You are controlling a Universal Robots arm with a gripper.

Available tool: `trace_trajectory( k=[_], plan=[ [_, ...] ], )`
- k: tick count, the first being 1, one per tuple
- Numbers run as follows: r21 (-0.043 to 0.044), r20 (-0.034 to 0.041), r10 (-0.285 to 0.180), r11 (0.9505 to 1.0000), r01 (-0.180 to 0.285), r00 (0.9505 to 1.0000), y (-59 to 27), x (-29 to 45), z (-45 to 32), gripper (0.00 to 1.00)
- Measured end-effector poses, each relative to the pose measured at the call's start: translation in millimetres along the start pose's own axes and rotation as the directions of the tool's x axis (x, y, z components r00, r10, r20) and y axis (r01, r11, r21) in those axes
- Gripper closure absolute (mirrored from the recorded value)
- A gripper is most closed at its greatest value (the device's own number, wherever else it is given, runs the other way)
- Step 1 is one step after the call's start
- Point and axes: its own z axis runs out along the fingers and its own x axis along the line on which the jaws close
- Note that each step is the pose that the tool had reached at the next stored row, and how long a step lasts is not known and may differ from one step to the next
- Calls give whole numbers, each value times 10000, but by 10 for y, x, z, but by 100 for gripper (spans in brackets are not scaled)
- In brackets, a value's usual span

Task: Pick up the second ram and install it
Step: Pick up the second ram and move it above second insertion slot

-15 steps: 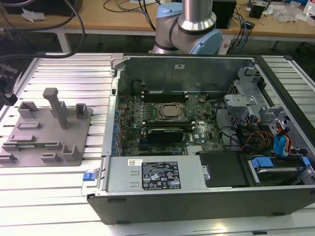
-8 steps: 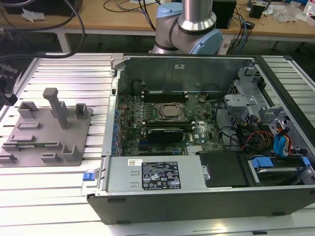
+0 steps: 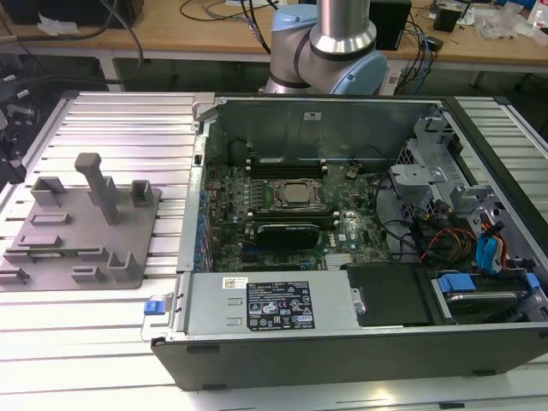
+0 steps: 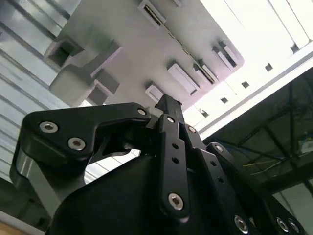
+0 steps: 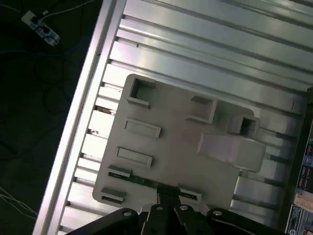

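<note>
There are one grey fixture plate [image 3: 86, 231], one green ram stick [image 5: 142, 181] lying on it, one open computer case [image 3: 342, 351], one motherboard [image 3: 360, 227] and one robot arm [image 3: 342, 34].

Grey fixture [image 3: 86, 235] — open computer case [image 3: 342, 358]

Grey fixture [image 5: 176, 142] holds second ram [image 5: 139, 181] beneath gripper [image 5: 167, 195]

Second ram [image 5: 139, 180]: thin, long, narrow green circuit-board stick. Lies along near edge of grey fixture plate [image 5: 171, 142], ends seated in two small slotted holders [image 5: 119, 174]; appears to rest on long edge. Level, not tilted. In exterior view sits at exterior view's left, well apart from open computer case [image 3: 342, 360]. Not yet installed.
</note>
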Motion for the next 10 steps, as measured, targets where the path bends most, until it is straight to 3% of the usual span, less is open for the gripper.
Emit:
trace_trajectory(
  k=[3, 7, 10],
  plan=[
    [-51, -53, -1291, 9916, 1291, 9916, 0, 0, 6, 92],
    [-106, -96, -2508, 9680, 2507, 9680, 0, 1, 12, 92],
    [-157, -126, -3510, 9363, 3508, 9363, 0, 1, 16, 92]
  ],
)
